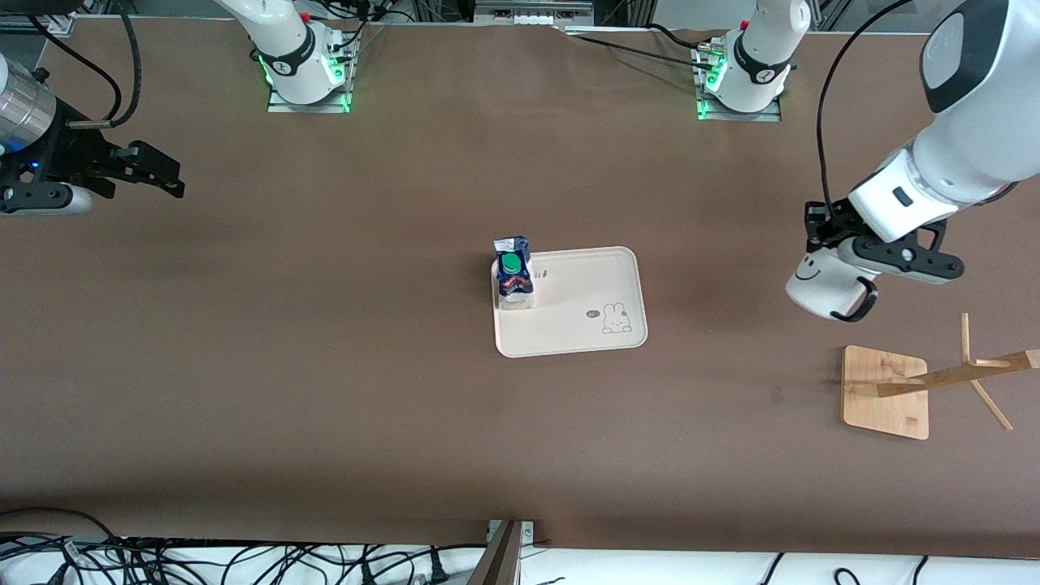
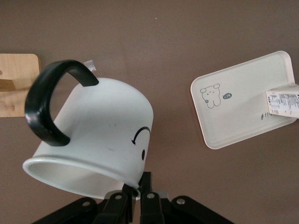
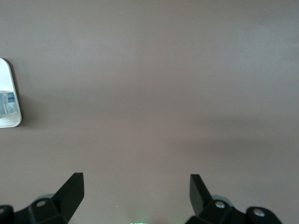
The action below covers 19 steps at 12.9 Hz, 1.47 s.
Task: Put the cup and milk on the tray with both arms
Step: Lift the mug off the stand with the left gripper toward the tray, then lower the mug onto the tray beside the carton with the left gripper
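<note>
The cream tray lies mid-table. The milk stands upright on the tray, at its corner toward the right arm's end. My left gripper is shut on the rim of the white smiley cup and holds it tilted in the air over bare table, between the tray and the wooden rack. In the left wrist view the cup fills the frame above the left gripper, with the tray and milk farther off. My right gripper is open and empty, and it waits over the table's right-arm end.
A wooden rack with a square base and slanted pegs stands near the left arm's end, nearer the front camera than the held cup; its base shows in the left wrist view. The tray's edge shows in the right wrist view. Cables run along the table's front edge.
</note>
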Tool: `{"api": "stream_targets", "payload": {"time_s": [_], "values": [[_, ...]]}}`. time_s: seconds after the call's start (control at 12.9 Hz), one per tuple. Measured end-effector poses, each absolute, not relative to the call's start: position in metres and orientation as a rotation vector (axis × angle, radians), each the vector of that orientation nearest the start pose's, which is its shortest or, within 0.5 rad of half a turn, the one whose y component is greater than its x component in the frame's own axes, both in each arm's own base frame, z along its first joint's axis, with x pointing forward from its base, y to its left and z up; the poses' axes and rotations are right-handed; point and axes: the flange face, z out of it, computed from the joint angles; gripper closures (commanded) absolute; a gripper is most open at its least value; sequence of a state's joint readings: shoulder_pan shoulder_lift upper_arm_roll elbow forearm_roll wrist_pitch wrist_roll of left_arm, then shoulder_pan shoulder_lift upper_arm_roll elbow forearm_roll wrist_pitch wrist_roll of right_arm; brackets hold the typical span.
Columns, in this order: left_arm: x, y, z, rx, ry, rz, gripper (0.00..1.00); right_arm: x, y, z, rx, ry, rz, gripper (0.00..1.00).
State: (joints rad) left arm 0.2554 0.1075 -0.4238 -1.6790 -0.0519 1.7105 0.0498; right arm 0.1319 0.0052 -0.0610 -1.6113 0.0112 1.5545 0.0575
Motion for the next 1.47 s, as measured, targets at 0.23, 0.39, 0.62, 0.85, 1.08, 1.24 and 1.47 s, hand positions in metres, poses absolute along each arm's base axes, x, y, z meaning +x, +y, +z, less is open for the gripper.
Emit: {"api": "stream_targets", "payload": {"time_s": [0.23, 0.39, 0.62, 0.85, 1.08, 1.24, 1.47], "values": [[0.564, -0.136, 0.508, -3.186, 0.468, 0.33, 1.0, 0.552, 0.042, 0.602, -3.144, -0.028, 0.086, 0.0], [0.557, -0.17, 0.493, -3.169, 0.47, 0.41, 1.0, 0.553, 0.042, 0.604, -3.153, -0.031, 0.071, 0.0], [0.553, -0.23, 0.464, -3.136, 0.323, 0.515, 1.0, 0.553, 0.045, 0.612, -3.157, -0.041, 0.044, 0.0], [0.562, -0.283, 0.416, -3.088, 0.144, 0.66, 1.0, 0.557, 0.046, 0.606, -3.161, -0.043, 0.055, 0.0], [0.584, -0.319, 0.355, -3.075, 0.004, 0.774, 1.0, 0.566, 0.046, 0.604, -3.16, -0.043, 0.004, 0.0], [0.599, -0.334, 0.323, -3.093, -0.099, 0.781, 1.0, 0.57, 0.046, 0.606, -3.158, -0.042, -0.044, 0.0], [0.609, -0.347, 0.274, -3.11, -0.186, 0.786, 1.0, 0.571, 0.044, 0.607, -3.159, -0.035, -0.056, 0.0]]}}
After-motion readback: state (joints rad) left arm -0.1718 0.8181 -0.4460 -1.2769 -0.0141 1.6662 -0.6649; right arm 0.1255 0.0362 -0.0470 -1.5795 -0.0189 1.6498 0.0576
